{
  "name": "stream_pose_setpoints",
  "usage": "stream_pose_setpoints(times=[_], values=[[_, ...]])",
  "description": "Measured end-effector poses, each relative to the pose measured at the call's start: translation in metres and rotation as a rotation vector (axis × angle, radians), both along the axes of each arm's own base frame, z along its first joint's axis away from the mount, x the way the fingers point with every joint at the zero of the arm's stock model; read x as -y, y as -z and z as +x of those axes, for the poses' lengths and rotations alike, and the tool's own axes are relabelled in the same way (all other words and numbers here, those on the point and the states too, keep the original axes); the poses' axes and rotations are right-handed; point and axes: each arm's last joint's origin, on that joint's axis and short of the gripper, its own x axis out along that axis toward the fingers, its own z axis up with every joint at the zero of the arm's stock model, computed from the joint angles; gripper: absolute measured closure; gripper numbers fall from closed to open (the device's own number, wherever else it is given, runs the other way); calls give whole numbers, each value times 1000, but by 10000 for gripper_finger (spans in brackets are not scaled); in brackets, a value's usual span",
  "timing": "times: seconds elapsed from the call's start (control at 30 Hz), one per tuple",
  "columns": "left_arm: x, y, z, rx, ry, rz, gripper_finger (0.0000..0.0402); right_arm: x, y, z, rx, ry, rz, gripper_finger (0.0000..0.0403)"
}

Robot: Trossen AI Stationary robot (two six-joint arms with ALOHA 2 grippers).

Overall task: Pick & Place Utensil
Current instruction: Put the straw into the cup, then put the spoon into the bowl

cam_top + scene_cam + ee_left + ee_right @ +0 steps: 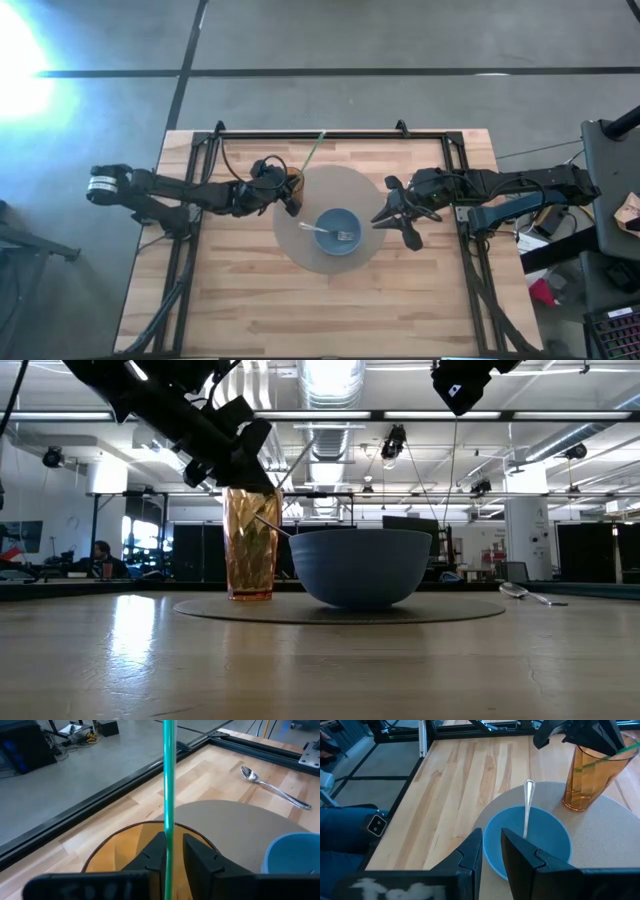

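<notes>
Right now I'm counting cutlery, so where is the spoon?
The spoon lies on the bare wood beyond the round mat, seen in the left wrist view; in the low view it sits right of the blue bowl.

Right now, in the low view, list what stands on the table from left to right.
Amber tumbler → blue bowl → spoon lying on the table off to the right.

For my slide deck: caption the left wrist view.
Left tool flanks a green straw above the amber cup.
</notes>
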Motion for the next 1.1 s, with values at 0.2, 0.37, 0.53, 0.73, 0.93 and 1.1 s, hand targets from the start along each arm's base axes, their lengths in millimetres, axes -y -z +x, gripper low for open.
stream_pose_setpoints(times=[0.2,0.37,0.53,0.73,0.93,1.1], values=[[0,0,0,0,0,0,328,0,0,0,1,-1,-2,335],[0,0,0,1,0,0,320,0,0,0,1,-1,-2,335],[0,-1,0,4,1,-1,319,0,0,0,0,-1,-1,335],[2,-15,-1,54,46,-16,319,0,0,0,-2,0,1,335],[4,-34,-10,45,89,-35,321,0,3,-4,-50,9,12,335],[6,-53,-21,47,103,-34,319,1,2,-11,-85,36,49,335]])
